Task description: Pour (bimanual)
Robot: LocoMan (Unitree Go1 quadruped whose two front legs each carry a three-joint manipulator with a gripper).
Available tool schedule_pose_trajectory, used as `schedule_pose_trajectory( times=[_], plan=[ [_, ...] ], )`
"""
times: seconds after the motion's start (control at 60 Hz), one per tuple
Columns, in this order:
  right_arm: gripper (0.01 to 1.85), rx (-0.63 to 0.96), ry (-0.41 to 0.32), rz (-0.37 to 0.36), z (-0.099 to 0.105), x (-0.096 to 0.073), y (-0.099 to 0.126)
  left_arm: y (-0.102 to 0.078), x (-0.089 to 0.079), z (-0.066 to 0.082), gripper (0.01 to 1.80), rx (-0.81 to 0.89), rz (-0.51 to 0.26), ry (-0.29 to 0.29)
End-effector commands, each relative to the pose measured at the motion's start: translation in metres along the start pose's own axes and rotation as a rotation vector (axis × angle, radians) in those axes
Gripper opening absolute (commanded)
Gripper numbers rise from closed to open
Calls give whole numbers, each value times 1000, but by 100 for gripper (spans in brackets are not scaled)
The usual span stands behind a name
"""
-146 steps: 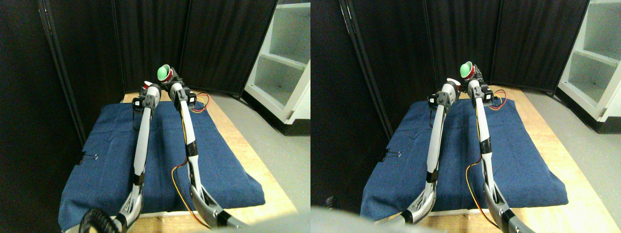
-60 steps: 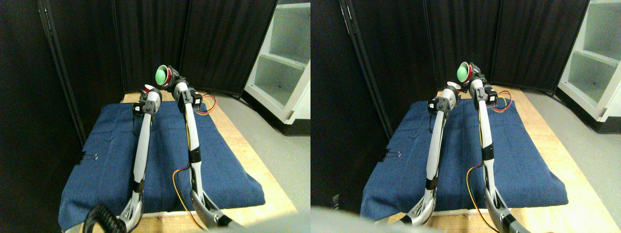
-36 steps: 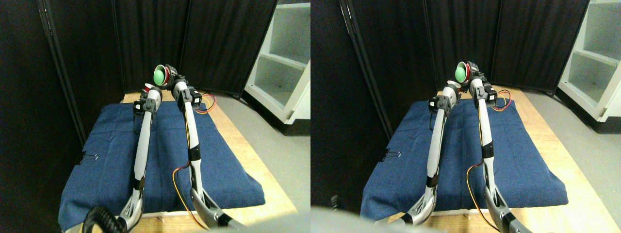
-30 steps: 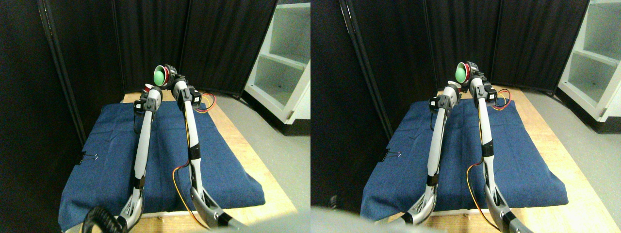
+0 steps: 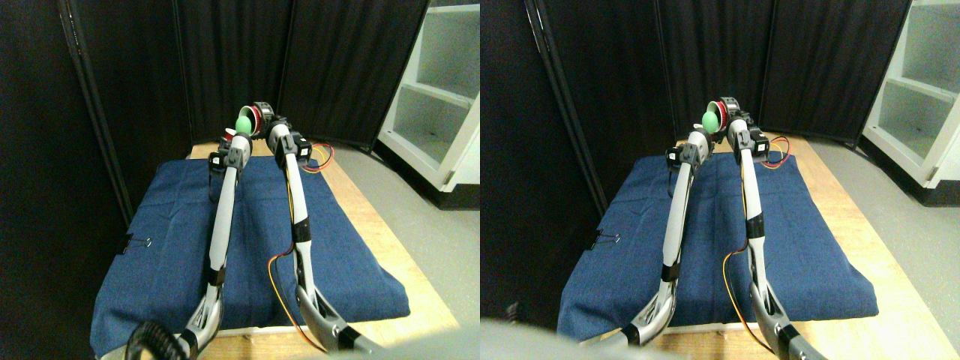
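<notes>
Green cup [image 5: 244, 122] tipped on its side, raised above far edge of blue cloth [image 5: 172, 225], pinched in right tool [image 5: 259, 120]. Red cup [image 5: 227, 136] mostly hidden behind left tool [image 5: 229, 142], only rim showing. Left tool state: cannot tell, too small. Wooden counter [image 5: 390, 247] cut off at bottom.

cups: two, a tipped red cup [image 5: 253, 118] with a green inside and a second red cup [image 5: 227, 136], mostly hidden
manipulators: two
blue cloths [image 5: 172, 225]: one
binder clips [image 5: 137, 242]: one
white shelf units [image 5: 442, 90]: one
</notes>
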Motion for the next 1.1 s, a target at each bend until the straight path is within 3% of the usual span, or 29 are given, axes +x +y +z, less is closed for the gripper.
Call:
schedule_pose_trajectory(
  times=[0.017, 0.483, 0.933, 1.1],
  plan=[
    [33, -35, -23, 18, 4, 4, 0, -7, 1, 2, 33, -8, -44, -2],
    [33, -58, -39, -15, 5, 9, 4, -4, 3, 3, 33, -21, -42, -6],
    [33, -83, -18, -109, 21, 9, 3, -1, -1, 0, 33, -52, -41, 50],
    [33, -80, -20, -97, 21, 9, 3, 0, -3, 3, 33, -41, -41, 29]
  ],
)
